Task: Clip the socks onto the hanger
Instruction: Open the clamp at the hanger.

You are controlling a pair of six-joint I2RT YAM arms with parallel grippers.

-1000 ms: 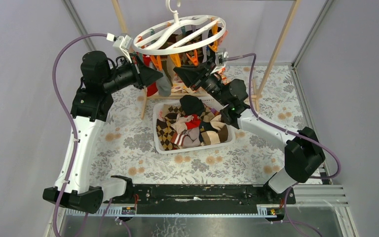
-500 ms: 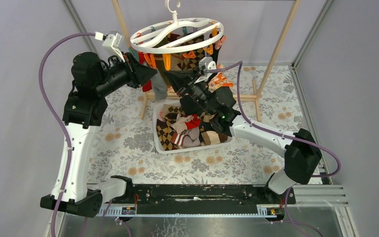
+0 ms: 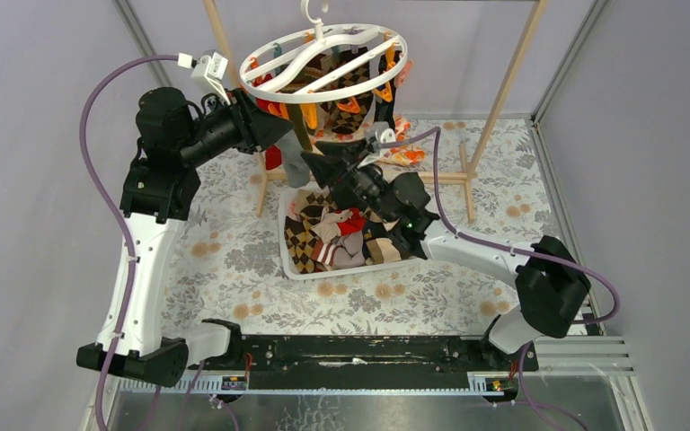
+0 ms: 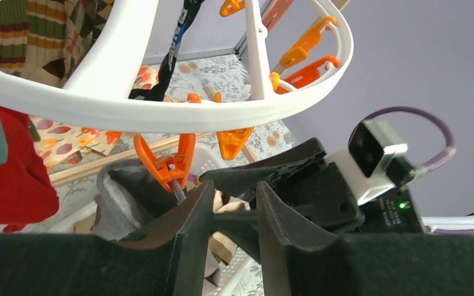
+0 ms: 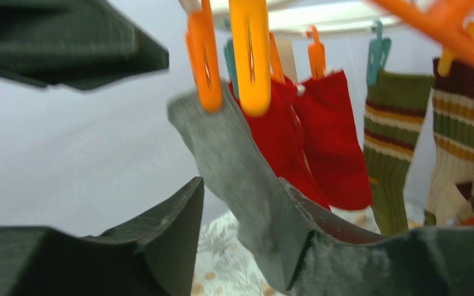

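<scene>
Since a second earlier, the right arm had dipped lower under the hanger (image 3: 323, 38), up top centre of the overhead view. Two red socks (image 5: 330, 142) and one grey sock (image 5: 222, 142) hung clipped. The right gripper (image 5: 241, 188) sat parted, with the grey sock hanging just beyond its fingers. The left gripper (image 4: 234, 188) was only a bit open, holding nothing, just beside one orange clip (image 4: 166, 163).

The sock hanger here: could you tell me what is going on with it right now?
Two robot arms are working at the white hanger. A grey sock hangs from an orange clip. The left gripper and right gripper sit just beneath it, jaws open; the sock hangs just beyond the right fingers. A red sock and a striped sock already hang; the basket below holds more.
</scene>
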